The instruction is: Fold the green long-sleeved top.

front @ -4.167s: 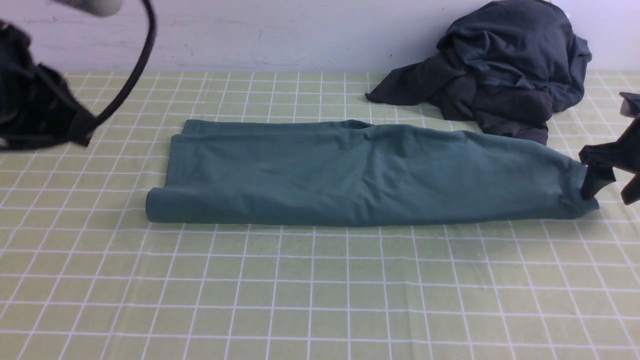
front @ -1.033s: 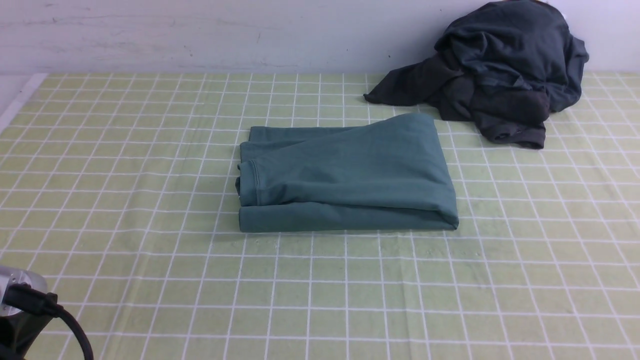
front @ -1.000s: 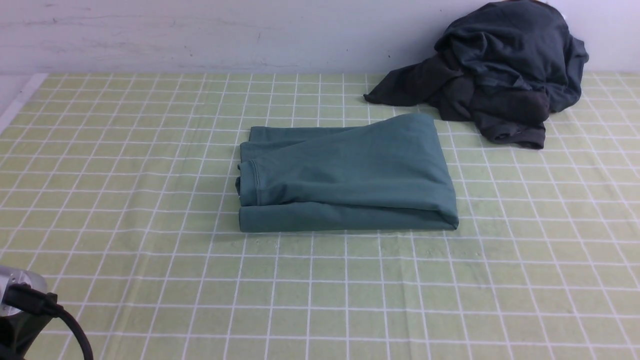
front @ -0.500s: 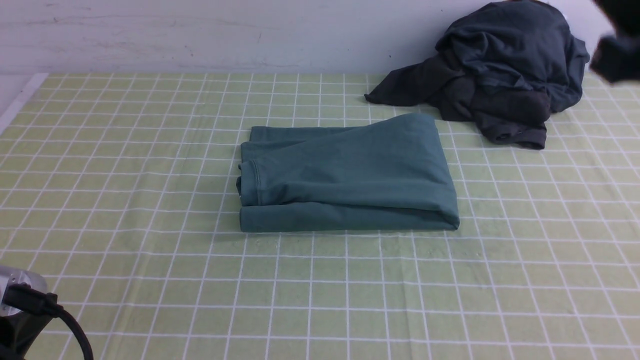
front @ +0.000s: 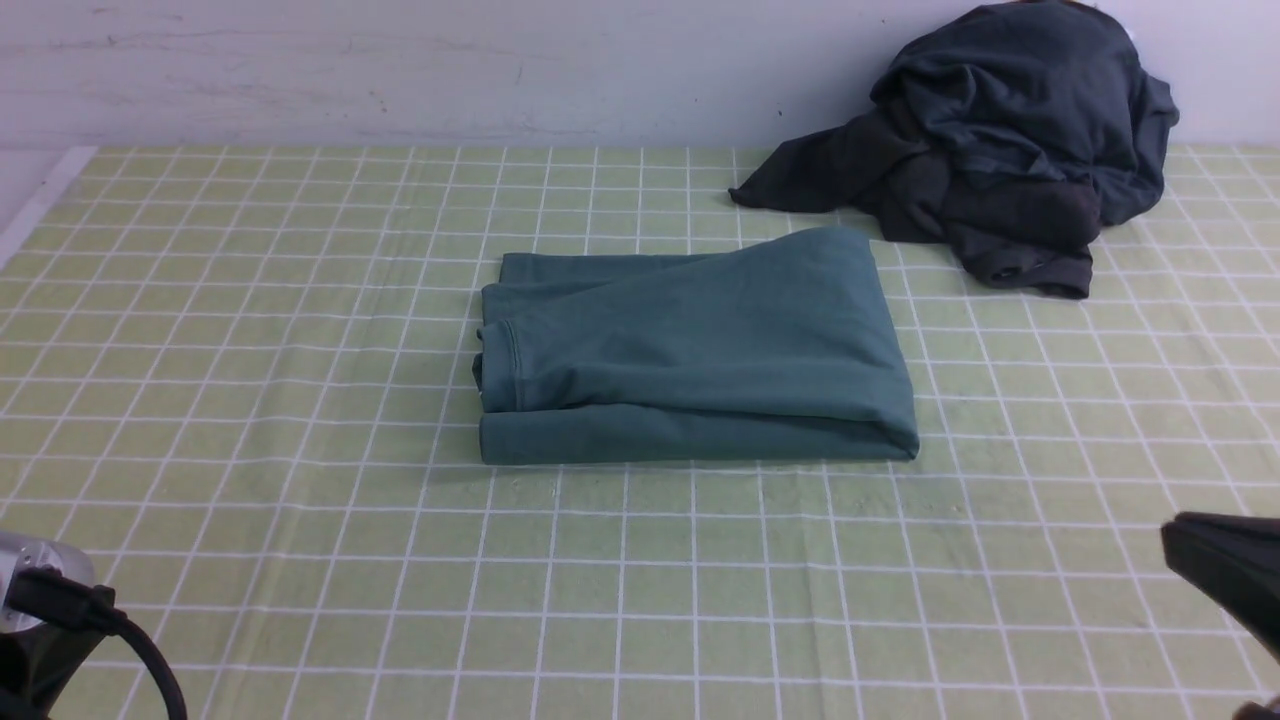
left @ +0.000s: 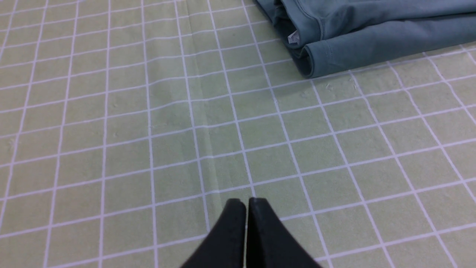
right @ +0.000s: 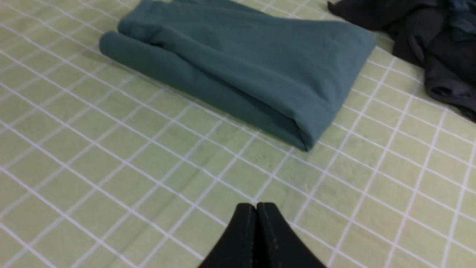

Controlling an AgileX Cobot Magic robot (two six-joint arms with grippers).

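The green long-sleeved top (front: 690,350) lies folded into a compact rectangle in the middle of the checked cloth, its hem edge to the left and its fold to the right. Neither gripper touches it. My left gripper (left: 246,203) is shut and empty over bare cloth, with the top's corner (left: 372,33) and a small white label (left: 293,37) some way ahead of it. Over the cloth on the other side my right gripper (right: 256,206) is shut and empty too, short of the top's folded corner (right: 253,63). The right arm's dark end (front: 1230,580) shows at the front view's lower right edge.
A heap of dark charcoal garments (front: 1000,150) sits at the back right against the wall, also seen as dark garments (right: 431,37) in the right wrist view. The left arm's cable and body (front: 50,620) fill the lower left corner. The cloth's left edge (front: 40,200) borders white table.
The top, a long strip four seconds ago, is now folded in half and has lain still for the last second. The right arm has dropped from the upper right to the lower right edge.
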